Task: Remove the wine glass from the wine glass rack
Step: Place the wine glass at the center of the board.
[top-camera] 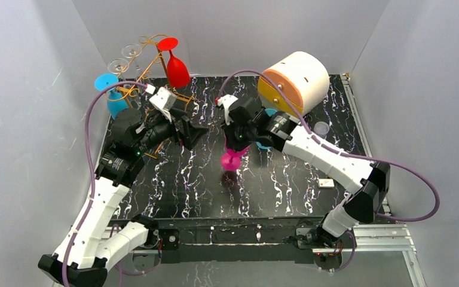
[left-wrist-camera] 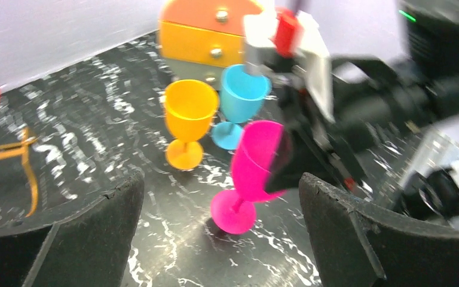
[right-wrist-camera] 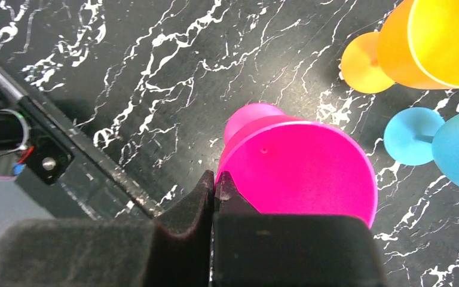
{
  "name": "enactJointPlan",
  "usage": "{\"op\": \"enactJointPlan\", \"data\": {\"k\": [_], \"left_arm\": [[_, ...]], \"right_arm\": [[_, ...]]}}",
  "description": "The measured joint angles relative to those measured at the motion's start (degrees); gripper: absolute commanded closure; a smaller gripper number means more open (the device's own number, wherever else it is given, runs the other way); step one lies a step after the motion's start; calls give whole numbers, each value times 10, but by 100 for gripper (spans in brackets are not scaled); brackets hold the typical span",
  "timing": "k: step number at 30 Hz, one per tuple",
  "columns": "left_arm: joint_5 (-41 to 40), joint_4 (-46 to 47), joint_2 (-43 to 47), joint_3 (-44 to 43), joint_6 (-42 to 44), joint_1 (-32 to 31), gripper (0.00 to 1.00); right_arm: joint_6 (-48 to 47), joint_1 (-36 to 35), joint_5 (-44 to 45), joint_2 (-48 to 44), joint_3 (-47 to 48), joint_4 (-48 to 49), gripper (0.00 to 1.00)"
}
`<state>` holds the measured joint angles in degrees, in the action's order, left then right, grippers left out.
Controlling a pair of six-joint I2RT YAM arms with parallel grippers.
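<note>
A pink wine glass hangs tilted over the middle of the table, its foot close to the surface. My right gripper is shut on the rim of the pink wine glass, one finger inside the bowl and one outside. My left gripper stands wide open a little to the left, holding nothing, with the pink wine glass seen beyond its fingers. The gold wire wine glass rack stands at the back left. A red glass, a blue glass and clear glasses hang on it.
An orange glass and a blue glass stand upright just behind the pink one. A cream and orange drawer box sits at the back right. A clear lid and a small white tag lie on the right.
</note>
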<state>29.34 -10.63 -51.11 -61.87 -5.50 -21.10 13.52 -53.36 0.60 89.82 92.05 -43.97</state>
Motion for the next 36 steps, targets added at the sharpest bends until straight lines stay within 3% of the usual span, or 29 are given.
{"op": "enactJointPlan", "data": {"k": [7, 19, 36], "left_arm": [[-148, -50, -7, -3, -13, 0, 2], [-184, -78, -17, -17, -14, 0, 2], [-217, -95, -22, -17, -35, 0, 2]], "right_arm": [[23, -36, 112, -11, -71, 52, 99], [102, -12, 298, -168, -213, 21, 99], [118, 224, 226, -127, -235, 40, 99]]}}
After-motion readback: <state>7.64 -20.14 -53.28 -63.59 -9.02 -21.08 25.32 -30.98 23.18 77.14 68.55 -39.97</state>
